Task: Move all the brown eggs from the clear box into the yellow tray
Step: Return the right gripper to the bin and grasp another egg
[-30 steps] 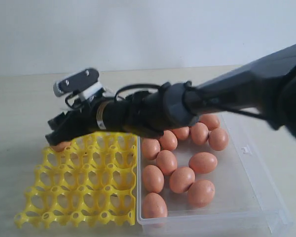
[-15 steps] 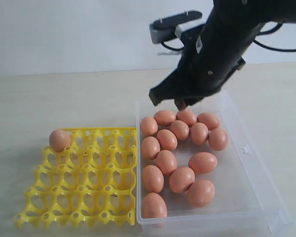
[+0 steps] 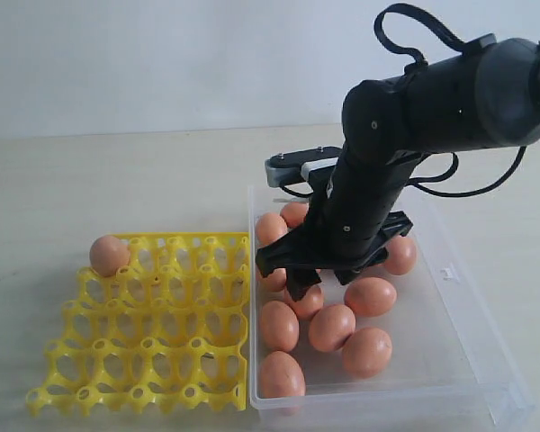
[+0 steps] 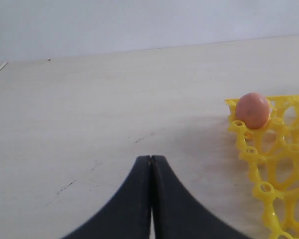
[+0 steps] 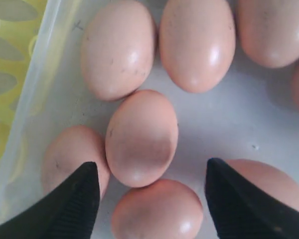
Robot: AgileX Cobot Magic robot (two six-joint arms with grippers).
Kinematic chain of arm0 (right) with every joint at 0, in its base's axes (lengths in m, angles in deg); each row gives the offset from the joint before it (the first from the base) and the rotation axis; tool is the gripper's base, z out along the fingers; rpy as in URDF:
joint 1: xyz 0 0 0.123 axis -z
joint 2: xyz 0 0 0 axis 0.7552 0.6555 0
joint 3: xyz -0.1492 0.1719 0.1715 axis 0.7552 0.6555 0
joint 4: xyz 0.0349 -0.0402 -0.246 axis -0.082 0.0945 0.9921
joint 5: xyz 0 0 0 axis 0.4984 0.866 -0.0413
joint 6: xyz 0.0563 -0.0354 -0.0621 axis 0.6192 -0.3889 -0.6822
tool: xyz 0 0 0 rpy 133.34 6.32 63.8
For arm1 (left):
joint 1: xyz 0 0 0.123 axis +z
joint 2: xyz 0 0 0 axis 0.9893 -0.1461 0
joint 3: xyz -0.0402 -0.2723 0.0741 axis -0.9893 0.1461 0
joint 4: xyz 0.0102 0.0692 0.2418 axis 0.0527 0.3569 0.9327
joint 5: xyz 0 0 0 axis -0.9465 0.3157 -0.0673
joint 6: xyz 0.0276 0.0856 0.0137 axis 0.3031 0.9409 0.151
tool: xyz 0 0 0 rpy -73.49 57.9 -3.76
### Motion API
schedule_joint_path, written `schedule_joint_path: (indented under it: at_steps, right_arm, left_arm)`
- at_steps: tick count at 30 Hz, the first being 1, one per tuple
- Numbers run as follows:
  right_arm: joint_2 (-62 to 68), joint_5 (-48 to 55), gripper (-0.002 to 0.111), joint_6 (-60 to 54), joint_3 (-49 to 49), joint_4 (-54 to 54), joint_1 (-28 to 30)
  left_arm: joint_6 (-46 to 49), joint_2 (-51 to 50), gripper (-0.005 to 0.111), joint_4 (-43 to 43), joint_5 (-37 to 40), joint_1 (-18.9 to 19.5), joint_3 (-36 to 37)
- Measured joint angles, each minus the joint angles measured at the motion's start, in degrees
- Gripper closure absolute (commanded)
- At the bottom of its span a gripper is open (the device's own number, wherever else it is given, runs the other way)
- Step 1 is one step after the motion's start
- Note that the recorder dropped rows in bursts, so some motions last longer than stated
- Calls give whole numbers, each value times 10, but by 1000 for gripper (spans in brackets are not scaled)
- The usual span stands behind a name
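No legible text or markings

The exterior camera, raised a little, looks down across the pale tabletop [image 3: 117, 171] toward a white wall [image 3: 162, 63], taking in the bright yellow lattice egg tray [image 3: 201, 309] and the clear shallow plastic box [image 3: 450, 310]. The left wrist camera sits low, facing along the tabletop past the black left hand [image 4: 150, 167], and shares the tray's corner. The right wrist camera looks steeply down, very close, onto the orange-brown eggs [image 5: 142, 139] in the box, which the exterior view also shows
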Motion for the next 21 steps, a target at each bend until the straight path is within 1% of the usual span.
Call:
schedule_joint_path:
  at_steps: [7,13,15,16,18,21]
  right_arm:
    - [31,-16,50,0,-18,0,0]
    - [68,-9,51,0,-44,-1,0]
    - [78,-7,55,0,-46,-1,0]
    - [81,-7,61,0,-46,-1,0]
    - [88,-8,76,0,-46,-1,0]
    - [89,-10,107,1,-47,-1,0]
  left_arm:
    - [0,0,107,0,0,0,0]
    - [0,0,107,0,0,0,0]
    - [0,0,107,0,0,0,0]
    - [0,0,107,0,0,0,0]
    - [0,0,107,0,0,0,0]
    - [0,0,107,0,0,0,0]
